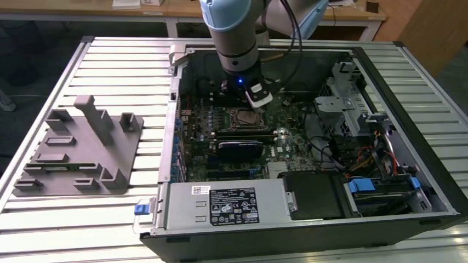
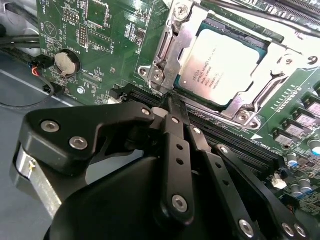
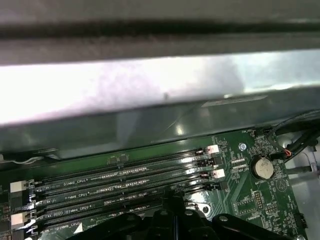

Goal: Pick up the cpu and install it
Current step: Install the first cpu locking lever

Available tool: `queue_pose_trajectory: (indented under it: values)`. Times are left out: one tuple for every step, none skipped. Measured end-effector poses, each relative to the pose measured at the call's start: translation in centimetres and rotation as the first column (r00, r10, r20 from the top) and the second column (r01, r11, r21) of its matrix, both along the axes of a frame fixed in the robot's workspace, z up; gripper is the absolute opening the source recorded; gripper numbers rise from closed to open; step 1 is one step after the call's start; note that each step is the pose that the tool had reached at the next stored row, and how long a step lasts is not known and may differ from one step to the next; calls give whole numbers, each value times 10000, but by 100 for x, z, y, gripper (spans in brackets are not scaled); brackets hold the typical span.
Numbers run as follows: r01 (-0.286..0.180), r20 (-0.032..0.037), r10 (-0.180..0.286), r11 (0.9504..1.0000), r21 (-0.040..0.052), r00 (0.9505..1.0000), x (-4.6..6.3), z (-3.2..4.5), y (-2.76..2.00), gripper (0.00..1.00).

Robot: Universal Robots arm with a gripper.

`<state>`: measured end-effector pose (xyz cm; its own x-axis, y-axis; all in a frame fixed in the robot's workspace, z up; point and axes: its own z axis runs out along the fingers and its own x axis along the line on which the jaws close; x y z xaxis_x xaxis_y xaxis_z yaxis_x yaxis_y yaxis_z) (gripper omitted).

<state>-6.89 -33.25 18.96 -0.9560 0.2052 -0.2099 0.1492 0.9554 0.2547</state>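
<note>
The cpu [image 2: 225,62] sits in the motherboard socket [image 2: 172,55], its silvery top framed by the metal retention bracket; in the exterior view the socket lies near the middle of the open computer case [image 1: 409,109], on the green motherboard [image 2: 90,40]. The chip appears flat and seated, though its edges under the bracket are partly hidden.

The gripper [image 2: 172,102] hangs just beside the socket's near corner in the second wrist view, jaws drawn together with nothing between them. The tips sit close to the bracket's corner; whether they touch it cannot be determined.

Judgement: placement looks done, the chip released.

Risks from this position:
- The closed tips are close to the bracket and to the memory slots [image 3: 120,177] (which run right alongside). Any sideways drift could scrape a slot latch or catch the bracket.
- A snag on the bracket could shift the chip on its contacts and bend pins.
- The coin cell battery [image 2: 66,62] and loose cables [image 1: 365,159] share the case; a wide swing of the arm [image 1: 232,33] could catch them.

The grey fixture block [image 1: 76,148] rests on the slatted table [image 1: 44,82], at the exterior view's left, well apart from the case.
</note>
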Motion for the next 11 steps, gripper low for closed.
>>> queue_pose_trajectory:
  values:
    - [0, 0, 0, 10000, 8, 10000, 0, -1, -2, 11]
    - [0, 0, 0, 10000, 14, 10000, 0, -3, -3, 11]
    - [-1, 6, 1, 10000, 34, 10000, 2, -7, -2, 11]
    - [-1, 5, 1, 10000, 41, 10000, 2, -9, -3, 11]
    - [0, 4, 0, 10000, 43, 10000, 3, -9, -5, 11]
    - [-1, 1, 1, 10000, 53, 10000, 2, -8, -6, 11]
    - [-1, -1, 1, 10000, 76, 10000, 3, -7, -7, 11]
    - [-1, 0, 1, 9999, 115, 10000, 3, -7, -7, 11]
    - [-2, 0, 2, 9998, 174, 10000, 3, -7, -8, 11]
    - [-1, 0, 1, 9997, 231, 10000, 3, -8, -8, 11]
    - [0, 1, 0, 9997, 243, 10000, 3, -8, -7, 11]
